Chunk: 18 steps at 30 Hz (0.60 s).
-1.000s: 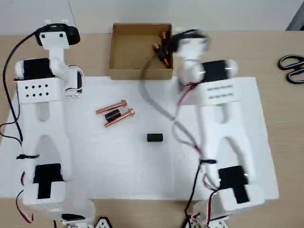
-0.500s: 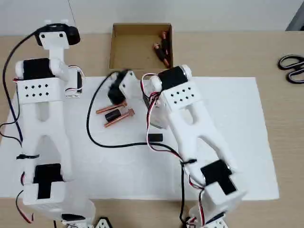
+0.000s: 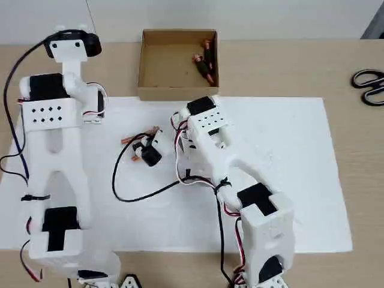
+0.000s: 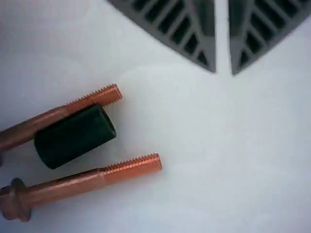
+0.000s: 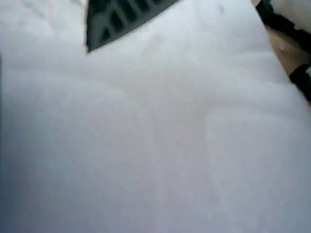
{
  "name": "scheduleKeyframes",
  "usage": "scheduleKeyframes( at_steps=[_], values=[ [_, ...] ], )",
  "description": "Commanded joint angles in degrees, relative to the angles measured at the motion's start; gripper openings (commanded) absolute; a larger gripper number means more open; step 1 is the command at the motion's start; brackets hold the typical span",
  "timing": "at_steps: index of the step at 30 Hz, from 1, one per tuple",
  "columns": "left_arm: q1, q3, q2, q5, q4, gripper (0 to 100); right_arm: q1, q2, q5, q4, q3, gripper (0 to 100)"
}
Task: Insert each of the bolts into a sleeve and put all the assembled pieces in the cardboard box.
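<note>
Two copper bolts (image 4: 82,177) lie on the white foam sheet (image 3: 300,180) with a black sleeve (image 4: 73,136) between them. My left gripper (image 4: 223,70) hangs just beside them, shut and holding nothing. The right arm (image 3: 210,129) stretches leftward across the sheet. Its wrist camera sits right over the bolts (image 3: 129,139) and covers most of them. A single dark finger (image 5: 116,22) hovers above bare foam, so the jaws stand open. The cardboard box (image 3: 162,63) at the back holds assembled pieces (image 3: 204,63) in its right corner.
Scissors (image 3: 369,84) lie on the wooden table at the far right. The left arm (image 3: 51,108) stands along the sheet's left side. Black cable (image 3: 129,195) from the right arm loops over the middle of the foam.
The right arm has swung from the cardboard box leftward and down to the bolts. The loose black sleeve mid-sheet is now hidden under it. The left arm has not moved.
</note>
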Motion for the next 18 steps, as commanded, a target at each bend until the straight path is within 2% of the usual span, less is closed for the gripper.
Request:
scheduleKeyframes(
  at_steps=[1,9,18],
  values=[
    [0.4,-0.6,-3.0,-0.1,-0.2,1,-1.7,0.0,0.5,0.6,-3.0,37.3],
    [0.4,-0.6,-3.0,-0.1,-0.2,1,-3.5,0.5,0.4,-1.5,-5.2,37.3],
    [0.4,-0.6,-3.0,-0.1,-0.2,1,-4.1,7.8,0.4,-3.3,-5.5,37.3]
  ],
)
